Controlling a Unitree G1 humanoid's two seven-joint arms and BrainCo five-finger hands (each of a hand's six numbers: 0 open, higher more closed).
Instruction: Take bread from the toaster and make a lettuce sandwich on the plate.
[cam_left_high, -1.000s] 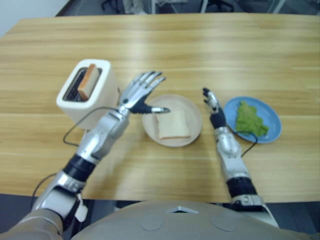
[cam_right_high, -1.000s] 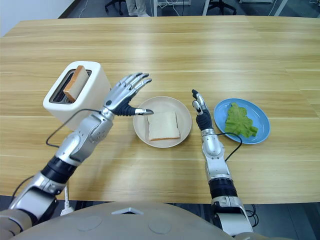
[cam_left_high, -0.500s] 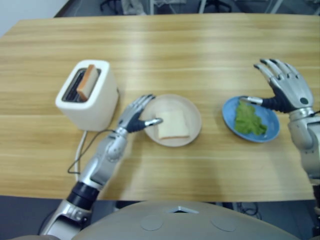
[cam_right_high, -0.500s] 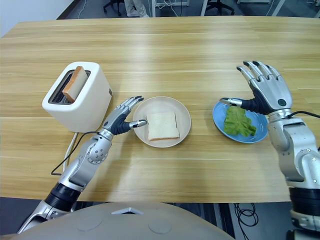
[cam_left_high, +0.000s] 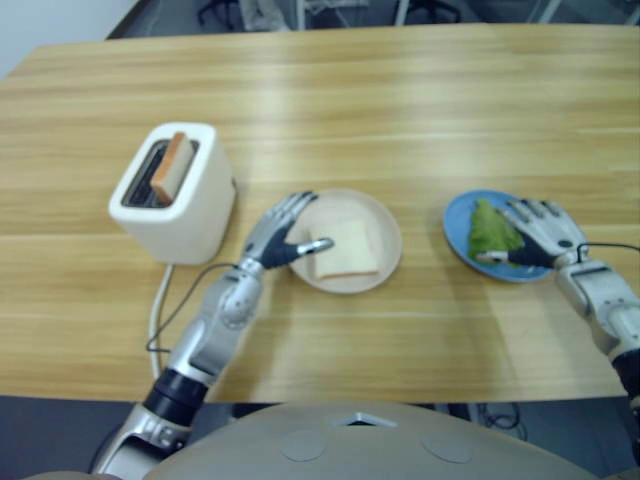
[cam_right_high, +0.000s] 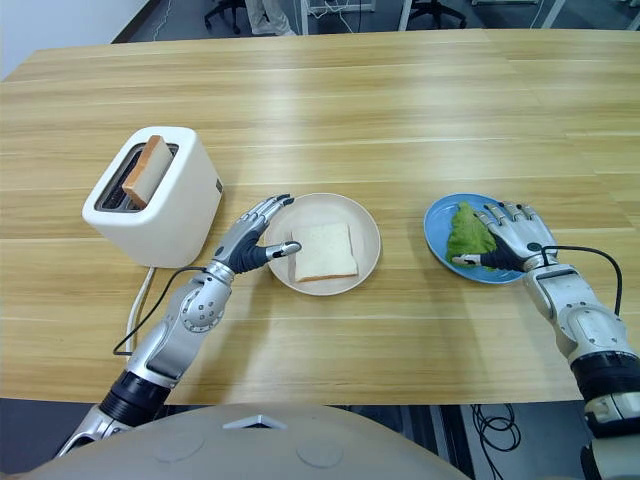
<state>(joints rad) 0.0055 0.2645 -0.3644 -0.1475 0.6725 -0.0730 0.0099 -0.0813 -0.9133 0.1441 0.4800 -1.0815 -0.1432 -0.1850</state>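
On desk, right side: right hand (cam_right_high: 512, 238), fingers spread and not yet closed, over lettuce (cam_right_high: 462, 232) on blue plate (cam_right_high: 434, 225). Risk: a shallow pinch tears the leaf or drags the plate. Left hand (cam_right_high: 252, 240) released.

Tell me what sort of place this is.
Probably an office or lab room, not a kitchen: a long wooden table, wheeled chair bases behind it, and a toaster standing on the table.
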